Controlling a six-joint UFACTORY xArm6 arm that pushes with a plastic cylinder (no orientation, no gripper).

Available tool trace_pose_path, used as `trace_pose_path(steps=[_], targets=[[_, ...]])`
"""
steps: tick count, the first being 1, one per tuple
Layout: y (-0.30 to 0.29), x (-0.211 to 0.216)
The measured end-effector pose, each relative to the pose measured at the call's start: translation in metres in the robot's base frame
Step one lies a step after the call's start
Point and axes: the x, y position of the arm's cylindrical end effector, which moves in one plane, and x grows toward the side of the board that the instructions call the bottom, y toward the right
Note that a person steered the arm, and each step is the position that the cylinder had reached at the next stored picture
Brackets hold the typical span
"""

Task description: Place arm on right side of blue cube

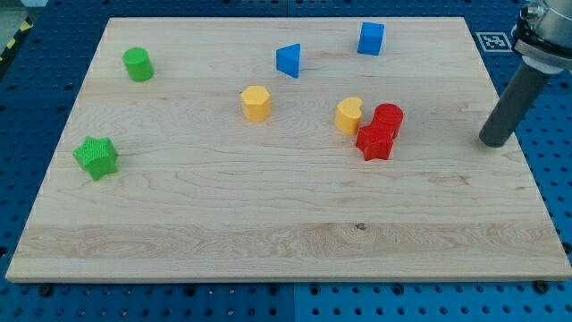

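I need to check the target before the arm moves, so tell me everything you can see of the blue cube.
The blue cube is a small solid block of uniform bright blue, matte, plastic-looking. It stands flat on the wooden board near the view's top edge, right of centre, turned slightly so a front face and a narrower side face show. Nothing touches it. The blue triangular block lies apart to its left. My tip sits well away, toward the view's lower right, near the board's right edge.
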Motion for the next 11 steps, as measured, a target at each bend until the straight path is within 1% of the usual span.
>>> trace_pose_path(steps=[2,4,5,7,9,10,11], targets=[[0.002,-0.054],[0.002,-0.064],[0.002,-0.078],[0.003,-0.085],[0.011,-0.135],[-0.008,-0.169],[-0.043,-0.201]])
